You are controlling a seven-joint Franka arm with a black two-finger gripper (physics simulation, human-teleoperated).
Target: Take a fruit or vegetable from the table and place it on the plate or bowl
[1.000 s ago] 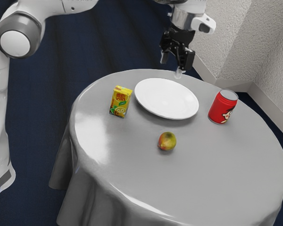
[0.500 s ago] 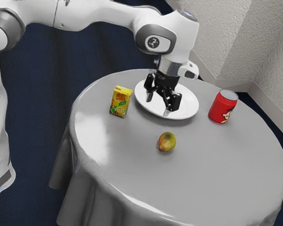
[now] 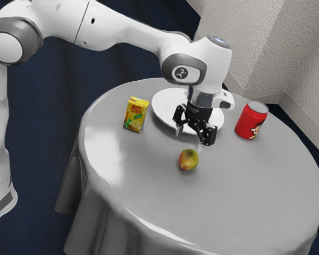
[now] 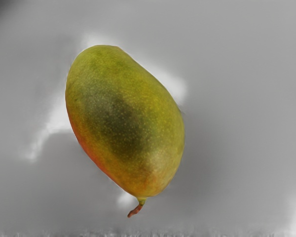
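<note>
We see a round desk (image 3: 244, 202) under a grey cloth (image 3: 90, 223) that hangs over its edge all round. Four things rest on it. A white plate (image 3: 166, 103) sits near the far edge. A yellow juice carton (image 3: 136, 114) stands upright just beside the plate, toward the exterior view's left edge. A red can (image 3: 251, 121) stands upright toward the exterior view's right edge. A green-and-red mango (image 3: 188, 159) (image 4: 124, 121) lies on its side near the desk's middle, apart from the others.

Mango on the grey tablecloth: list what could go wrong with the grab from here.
1. The green-red oval mango lies loose on the smooth grey tablecloth; the open black end effector above it could nudge it into rolling.
2. It sits slanted in the wrist view, so a grip along its length may slip.
3. The white round plate looks shallow; a dropped mango might roll off.
</note>
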